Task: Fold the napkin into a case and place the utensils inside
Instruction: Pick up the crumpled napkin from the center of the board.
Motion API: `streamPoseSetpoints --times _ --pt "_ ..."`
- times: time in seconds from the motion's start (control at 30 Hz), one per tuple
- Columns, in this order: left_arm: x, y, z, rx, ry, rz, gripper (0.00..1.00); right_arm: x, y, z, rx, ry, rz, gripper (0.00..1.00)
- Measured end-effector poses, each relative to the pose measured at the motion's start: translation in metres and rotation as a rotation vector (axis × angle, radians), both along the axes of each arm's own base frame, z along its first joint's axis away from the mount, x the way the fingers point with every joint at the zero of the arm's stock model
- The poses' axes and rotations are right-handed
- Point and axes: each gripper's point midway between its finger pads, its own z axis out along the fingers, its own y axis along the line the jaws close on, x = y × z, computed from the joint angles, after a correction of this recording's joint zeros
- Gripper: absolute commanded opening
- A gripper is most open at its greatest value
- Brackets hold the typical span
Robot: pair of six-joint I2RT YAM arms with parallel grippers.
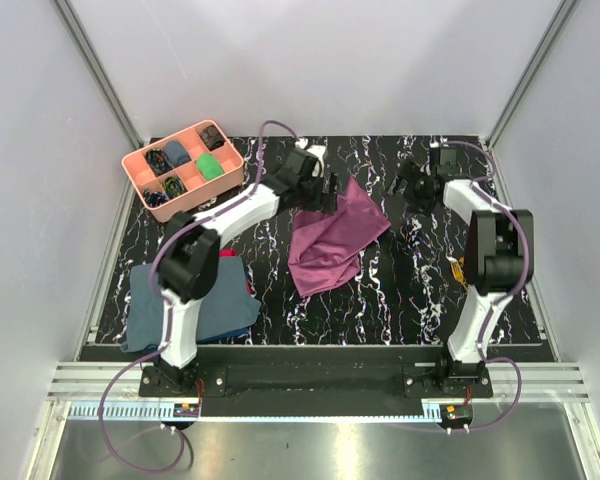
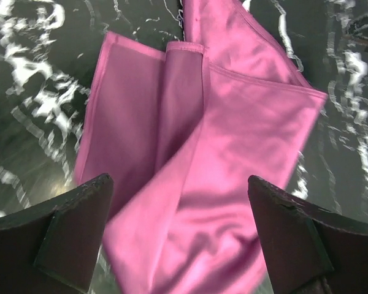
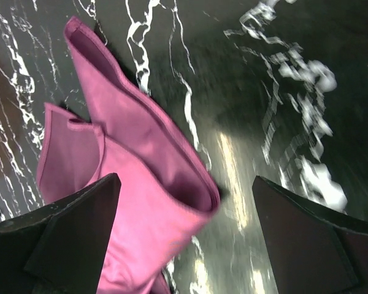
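thin plum-purple cloth napkin (image 1: 335, 240) loosely doubled, folding step in hand; left gripper (image 2: 178, 180), right gripper (image 3: 185, 179) wide open, empty; next: pinch napkin edge

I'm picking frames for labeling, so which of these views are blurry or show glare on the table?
Top external: sharp, evenly lit, napkin crisp. Left wrist: motion blur smears the napkin's right edge and the marble table veins. Right wrist: table veins streaked at right, with a pale glare patch beside the napkin.
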Motion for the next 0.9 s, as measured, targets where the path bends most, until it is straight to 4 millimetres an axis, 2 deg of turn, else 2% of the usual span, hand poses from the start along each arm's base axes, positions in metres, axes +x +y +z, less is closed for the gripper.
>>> streamPoseSetpoints --times 0.1,0.17,0.37,0.47,0.6,0.9 --pt "0.013 -0.014 -0.023 0.038 0.0 -0.027 0.85 0.015 0.006 -0.015 0.015 0.023 0.042 0.94" --pt "0.022 -0.023 -0.035 0.053 -0.006 -0.041 0.84 0.026 0.009 -0.019 0.027 0.023 0.064 0.93" --pt "0.026 -0.029 -0.064 0.09 0.01 -0.037 0.83 0.07 0.023 -0.01 0.049 -0.049 0.131 0.9" --pt "0.026 -0.029 -0.068 0.1 0.011 -0.032 0.75 0.089 0.036 -0.005 0.041 -0.093 0.163 0.88" --pt "0.025 -0.029 -0.069 0.095 0.018 -0.025 0.7 0.103 0.064 -0.009 0.028 -0.121 0.221 0.83" --pt "0.013 -0.023 -0.088 0.116 0.062 -0.024 0.6 0.121 0.132 -0.038 -0.087 -0.142 0.361 0.7"
